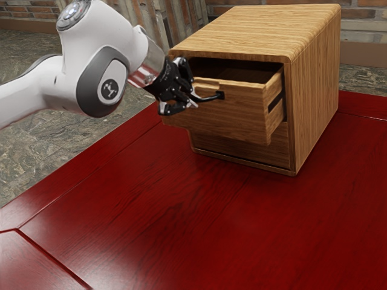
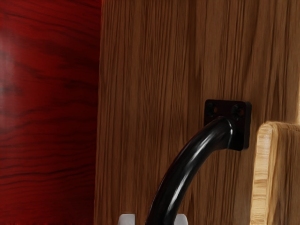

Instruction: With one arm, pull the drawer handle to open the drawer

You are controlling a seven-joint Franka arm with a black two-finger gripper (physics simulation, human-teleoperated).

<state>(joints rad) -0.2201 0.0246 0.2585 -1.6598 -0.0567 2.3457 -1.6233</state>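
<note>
the gripper [image 1: 191, 92] is closed on the black drawer handle [image 1: 211, 96], a finger on either side of the curved bar (close up from the wrist). the upper drawer [image 1: 236, 112] stands partway out of the wooden cabinet [image 1: 314, 78], which sits on the red worktop [image 1: 181, 229].

table: red wood [image 1: 181, 229] | floor: mottled stone [image 1: 42, 145] | wall: brick [image 1: 363, 11]

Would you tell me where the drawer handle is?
In the exterior view, the handle juts from the front of the open upper drawer, at the gripper.
</note>
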